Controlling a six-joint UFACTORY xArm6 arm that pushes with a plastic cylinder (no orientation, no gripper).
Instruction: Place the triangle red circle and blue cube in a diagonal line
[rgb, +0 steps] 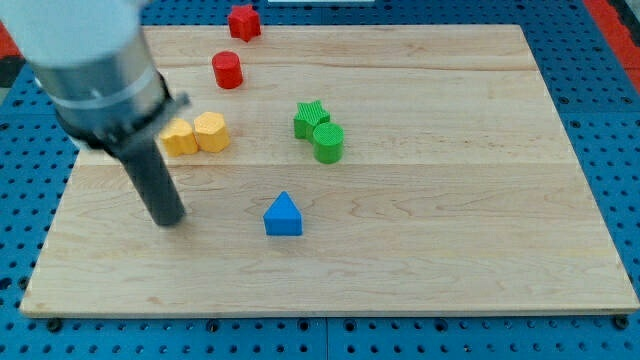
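A blue triangle block (283, 215) lies at the board's lower middle. A red cylinder (228, 70) sits near the view's top, left of centre. A red block of unclear shape (244, 22) lies at the top edge above it. No blue cube shows. My tip (170, 221) rests on the board at the left, about a hundred pixels left of the blue triangle and below the yellow blocks, touching none.
Two yellow blocks (197, 134) sit side by side just right of the rod. A green star (310, 118) touches a green cylinder (328, 143) at the board's centre. The wooden board (450, 200) lies on a blue perforated table.
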